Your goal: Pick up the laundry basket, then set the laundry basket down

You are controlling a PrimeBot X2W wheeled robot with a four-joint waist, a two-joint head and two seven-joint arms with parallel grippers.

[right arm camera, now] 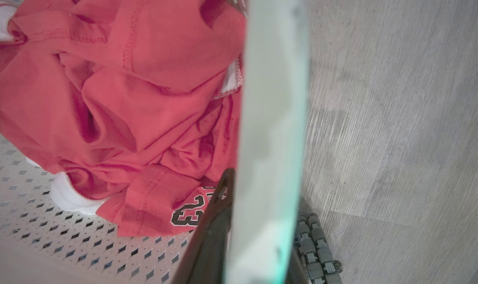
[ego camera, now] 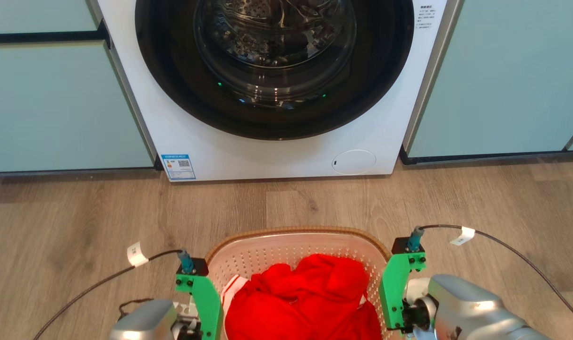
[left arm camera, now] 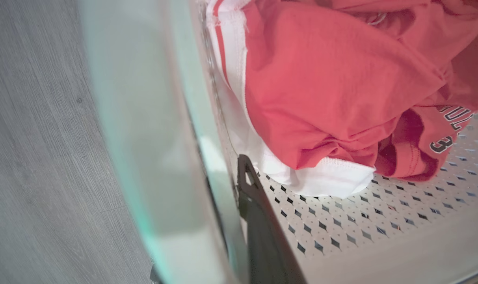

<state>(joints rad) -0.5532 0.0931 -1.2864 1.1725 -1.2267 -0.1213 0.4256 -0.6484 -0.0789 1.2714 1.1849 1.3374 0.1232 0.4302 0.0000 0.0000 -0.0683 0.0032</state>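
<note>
Head view: laundry basket [ego camera: 291, 232] is directly in front of the washing machine [ego camera: 277, 156], holding a red garment [ego camera: 310, 293]. Left gripper [left arm camera: 223, 185] and right gripper [right arm camera: 264, 189] each clamp a basket side wall, which runs between the fingers.

quick headcount. laundry basket [ego camera: 291, 233]: 1. washing machine [ego camera: 277, 156]: 1, with 1 label sticker [ego camera: 178, 166] and 1 round flap [ego camera: 354, 162] on front. red clothes [ego camera: 305, 297] in basket: 1 jersey for sure, number 23 on it, white trim; can't tell if more bundled in. hands: 2, left hand [ego camera: 199, 302], right hand [ego camera: 399, 293]. cables: left cable [ego camera: 102, 278], right cable [ego camera: 513, 250], so 2. white tags [ego camera: 136, 254]: 2, one per cable. cabinet fronts [ego camera: 55, 108]: 2 on left, right side hard to count.
</note>
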